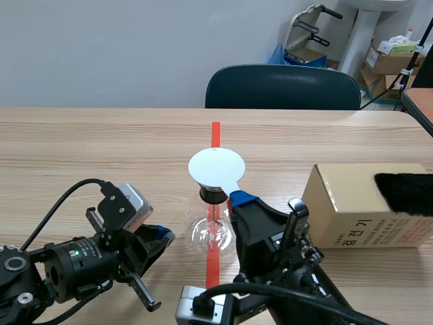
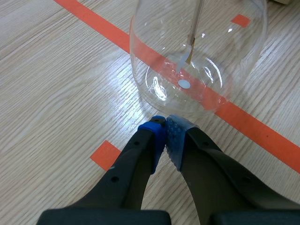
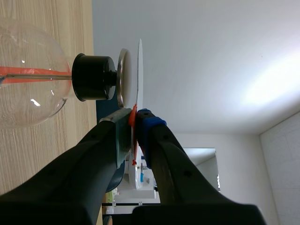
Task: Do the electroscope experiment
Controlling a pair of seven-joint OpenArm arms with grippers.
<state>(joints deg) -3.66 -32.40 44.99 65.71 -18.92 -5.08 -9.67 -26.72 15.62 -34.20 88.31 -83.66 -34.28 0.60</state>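
Box (image 1: 352, 196) reads "검전기"; right hand (image 3: 135, 123) grips the white disc (image 1: 215, 166); left hand (image 2: 165, 126) closed empty by the flask (image 2: 154, 70)

Cardboard box (image 1: 358, 206) near desk's right edge running out of view, black fur (image 1: 406, 193) atop likewise. White disc (image 1: 216, 167) covering electroscope (image 1: 211, 233) top plate.

The round flask (image 1: 199, 233) is clear, shiny glass. Its stopper (image 1: 212, 195) looks dull black. The white disc (image 1: 216, 167) is thin and smooth. The tabletop (image 1: 101, 149) is pale wood with lines. The box (image 1: 352, 203) is plain brown cardboard. The black cloth (image 1: 404, 193) looks fuzzy.
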